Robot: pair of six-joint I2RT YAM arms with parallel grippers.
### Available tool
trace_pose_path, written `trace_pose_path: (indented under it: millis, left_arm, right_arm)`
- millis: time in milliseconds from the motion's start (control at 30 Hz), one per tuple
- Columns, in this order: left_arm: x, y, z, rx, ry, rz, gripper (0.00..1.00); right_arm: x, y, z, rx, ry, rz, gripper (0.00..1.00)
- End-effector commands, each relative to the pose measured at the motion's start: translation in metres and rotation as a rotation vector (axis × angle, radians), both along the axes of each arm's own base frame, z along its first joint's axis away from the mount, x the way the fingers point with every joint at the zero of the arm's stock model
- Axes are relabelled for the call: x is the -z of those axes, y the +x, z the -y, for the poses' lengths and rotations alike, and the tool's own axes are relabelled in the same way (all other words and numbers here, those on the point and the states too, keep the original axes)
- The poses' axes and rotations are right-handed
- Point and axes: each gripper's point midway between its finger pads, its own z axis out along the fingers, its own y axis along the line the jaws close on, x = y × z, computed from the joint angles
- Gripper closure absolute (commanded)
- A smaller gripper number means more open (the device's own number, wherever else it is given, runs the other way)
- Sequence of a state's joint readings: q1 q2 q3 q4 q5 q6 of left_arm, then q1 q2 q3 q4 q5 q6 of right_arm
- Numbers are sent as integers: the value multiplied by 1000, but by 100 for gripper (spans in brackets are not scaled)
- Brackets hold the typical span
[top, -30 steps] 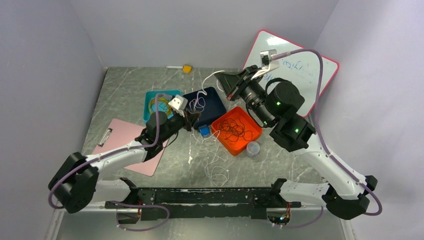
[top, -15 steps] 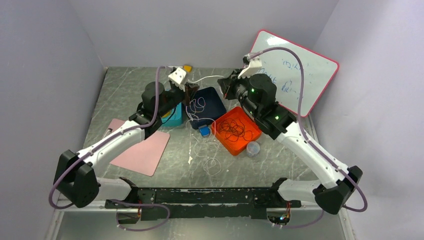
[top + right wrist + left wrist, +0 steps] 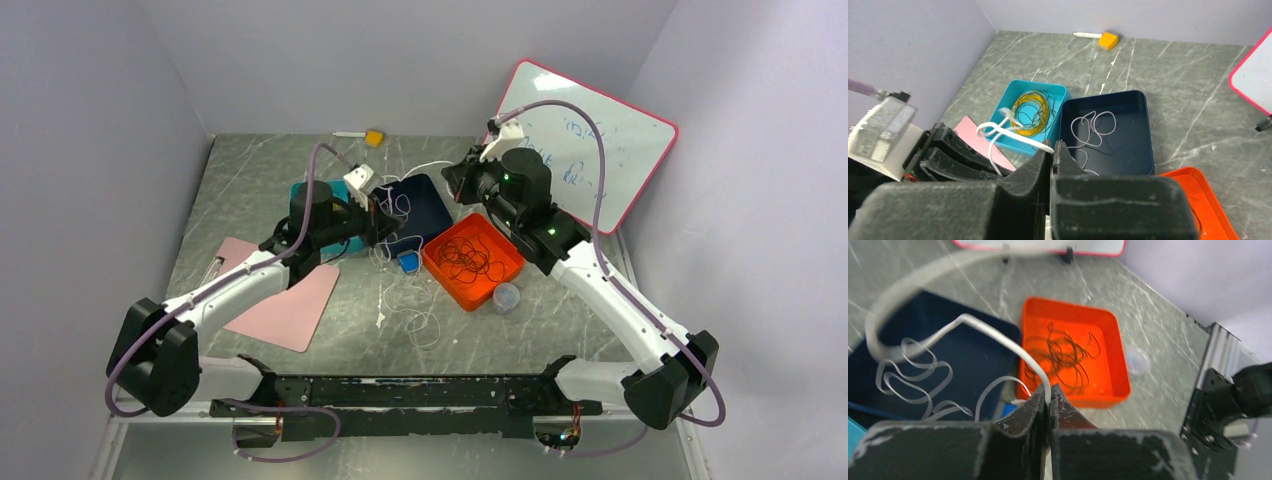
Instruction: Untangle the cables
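Your left gripper [image 3: 1049, 399] is pinched shut on a thin white cable [image 3: 998, 337]. The cable rises from between the tips and arches over the navy tray [image 3: 978, 365]. Your right gripper [image 3: 1053, 152] is also clamped on a white strand, which runs left toward the other arm. You cannot tell whether it is the same cable.

Both grippers hang above the middle of the worktop [image 3: 250, 170]. More white loops [image 3: 1093, 125] lie in the navy tray. A white tangle [image 3: 425, 325] trails on the bare surface toward the near edge.

Just right of the navy tray, the orange tray [image 3: 1120, 367] holds the dark brown-red cables [image 3: 1063, 357]. To its left, a teal tray [image 3: 1010, 100] holds a yellow coil [image 3: 1033, 107].

A pink clipboard [image 3: 290, 305] lies toward the left edge. A whiteboard [image 3: 600, 150] leans at the far right corner, and a yellow block [image 3: 1108, 40] sits by the far edge.
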State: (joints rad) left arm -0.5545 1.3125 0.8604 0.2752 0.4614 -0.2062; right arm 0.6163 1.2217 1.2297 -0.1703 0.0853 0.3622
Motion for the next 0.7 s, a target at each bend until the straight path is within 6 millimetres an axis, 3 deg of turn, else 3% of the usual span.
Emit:
trace_pose_path:
  millis: [0,133,367,500,667]
  left_arm:
    - [-13,-32,6,51,-72,-59,93]
    - [-18,-42,6,47,-65,-98,93]
    - [10,-57,14,84,-55,-226,93]
    - [0,-63,14,89,-71,-216,93]
    - [-33,-60,14,86,-79,-166,93]
  right_arm:
    - [-3,-7,3,-17,28,6,100]
    - [3,-9,0,-32,33,-11,100]
    - [7,-14,-1,-44,43,-29,100]
    - [6,-16,3,-36,46,-24,100]
    - [-2,-17,1,-52,55,-6,100]
